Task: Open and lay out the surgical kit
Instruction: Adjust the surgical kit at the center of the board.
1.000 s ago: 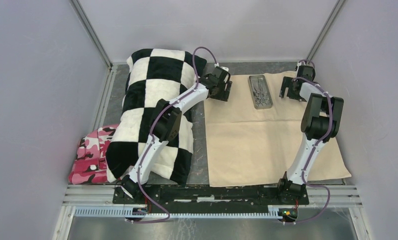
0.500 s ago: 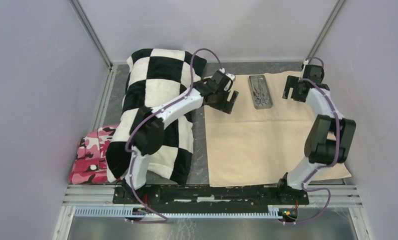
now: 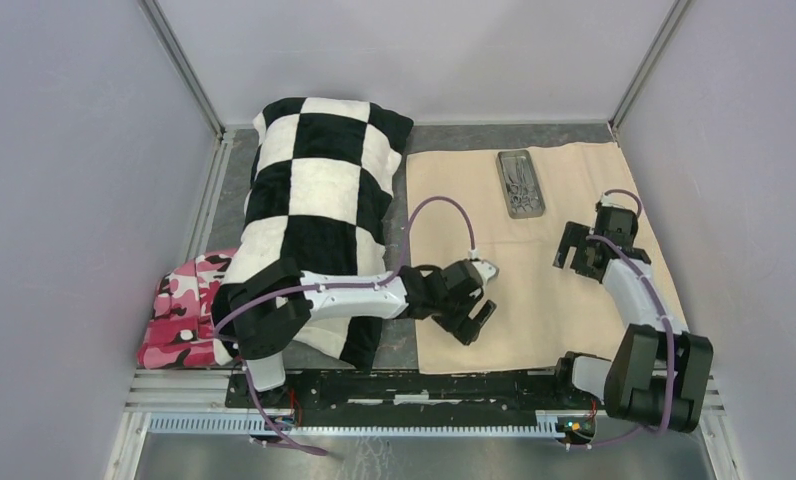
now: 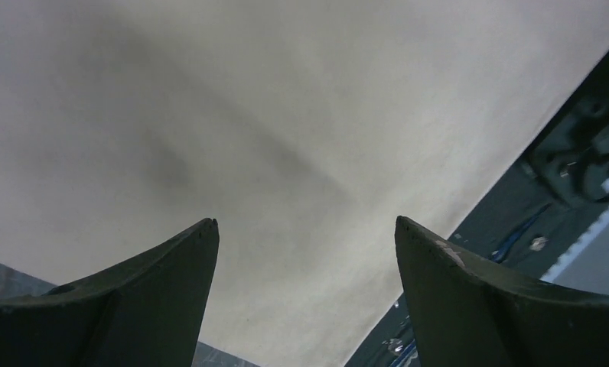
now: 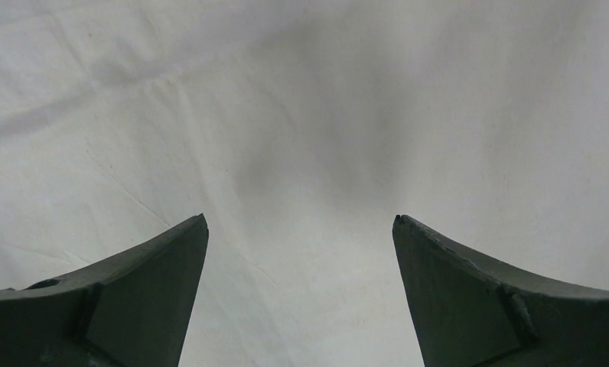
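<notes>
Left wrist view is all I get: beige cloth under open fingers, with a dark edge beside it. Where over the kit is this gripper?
Observer: The left gripper hangs over the near-left part of the beige cloth wrap, which lies spread flat.
Operator: Is the tray close to it?
Observer: No. The grey metal tray sits at the cloth's far edge, with steel instruments inside it.
Operator: And the other arm?
Observer: The right gripper is open above the cloth's right side and holds nothing.
</notes>
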Controlling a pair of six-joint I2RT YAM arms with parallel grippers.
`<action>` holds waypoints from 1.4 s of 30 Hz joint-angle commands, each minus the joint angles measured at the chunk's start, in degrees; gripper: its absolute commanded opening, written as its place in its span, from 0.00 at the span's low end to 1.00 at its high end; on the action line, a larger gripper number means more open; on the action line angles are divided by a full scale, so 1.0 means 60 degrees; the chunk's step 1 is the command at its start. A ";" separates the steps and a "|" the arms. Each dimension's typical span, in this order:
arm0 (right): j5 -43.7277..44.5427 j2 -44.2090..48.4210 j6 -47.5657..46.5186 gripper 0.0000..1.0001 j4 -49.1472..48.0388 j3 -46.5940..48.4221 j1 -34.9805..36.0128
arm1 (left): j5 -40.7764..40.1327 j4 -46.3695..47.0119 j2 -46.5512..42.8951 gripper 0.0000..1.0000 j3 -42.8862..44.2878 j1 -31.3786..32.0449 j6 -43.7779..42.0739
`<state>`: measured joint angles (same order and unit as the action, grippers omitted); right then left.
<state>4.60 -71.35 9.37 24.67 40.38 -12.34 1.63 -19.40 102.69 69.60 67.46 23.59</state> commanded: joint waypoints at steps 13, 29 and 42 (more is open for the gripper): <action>-0.1319 0.2836 0.2967 0.98 -0.0225 -0.3676 0.0705 | -0.2060 0.1478 -0.1937 0.92 -0.5151 0.0432 0.1698; -0.1197 0.2502 0.1249 0.98 0.0009 -0.1264 0.1240 | -0.1111 -0.0843 -0.3854 1.00 -0.1177 0.0302 -0.0127; 0.0111 -0.3835 -0.0532 0.85 -0.0525 0.4966 0.2487 | -0.3060 -0.1823 -0.4882 1.00 0.2547 -0.1477 -0.2744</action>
<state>0.14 -85.41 10.96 21.85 57.56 2.74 -8.69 -28.62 75.31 82.96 59.42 16.03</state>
